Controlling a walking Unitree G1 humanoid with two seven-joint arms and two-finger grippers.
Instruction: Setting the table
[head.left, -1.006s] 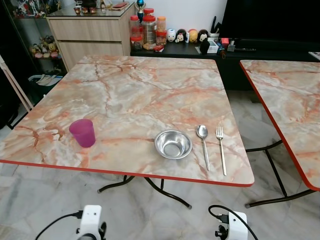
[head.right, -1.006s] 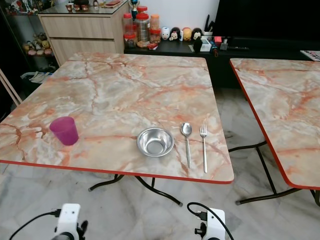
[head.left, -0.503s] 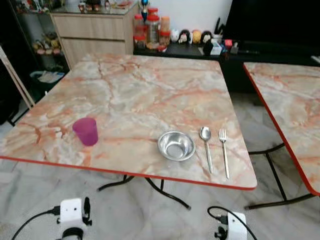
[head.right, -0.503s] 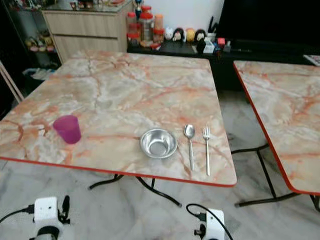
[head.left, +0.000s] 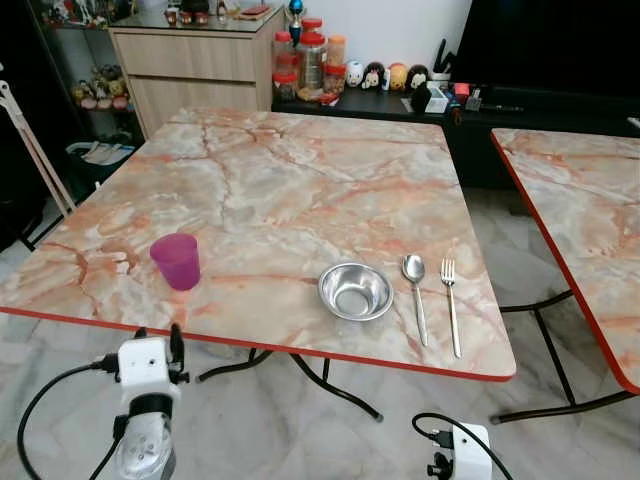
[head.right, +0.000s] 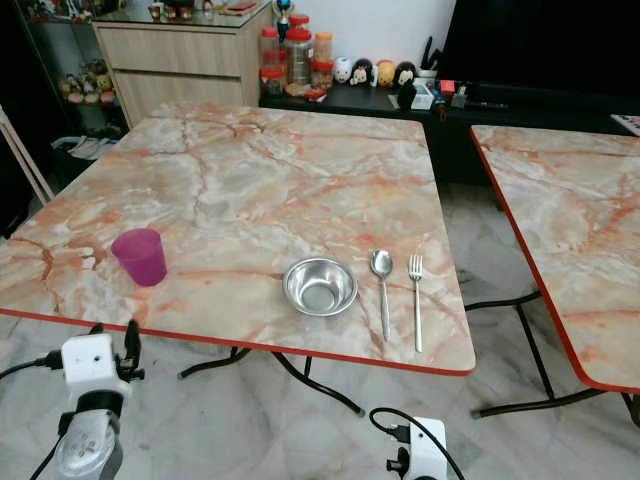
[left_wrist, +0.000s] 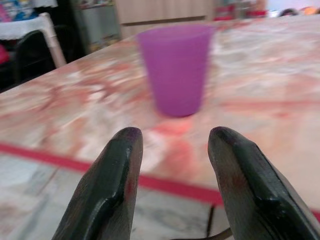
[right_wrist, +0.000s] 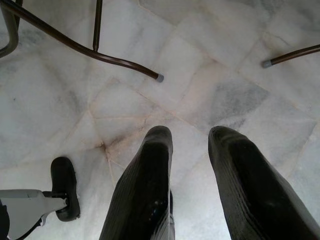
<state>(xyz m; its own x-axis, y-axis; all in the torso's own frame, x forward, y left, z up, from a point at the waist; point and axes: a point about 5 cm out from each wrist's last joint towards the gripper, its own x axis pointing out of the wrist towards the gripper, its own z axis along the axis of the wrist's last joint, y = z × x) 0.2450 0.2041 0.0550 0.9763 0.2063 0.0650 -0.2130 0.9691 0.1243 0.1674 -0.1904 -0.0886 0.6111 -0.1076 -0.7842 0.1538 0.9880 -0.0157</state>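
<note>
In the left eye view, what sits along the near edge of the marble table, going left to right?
Purple cup → steel bowl → spoon → fork. The left gripper, fingers apart, is raised toward the cup.

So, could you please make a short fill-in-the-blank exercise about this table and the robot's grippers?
1. The cup on the table is ____ in colour.
2. Between the bowl and the fork lies a ____.
3. The left gripper points at the ____.
4. The right gripper points down at the ____.

Missing words: purple; spoon; cup; floor
</note>
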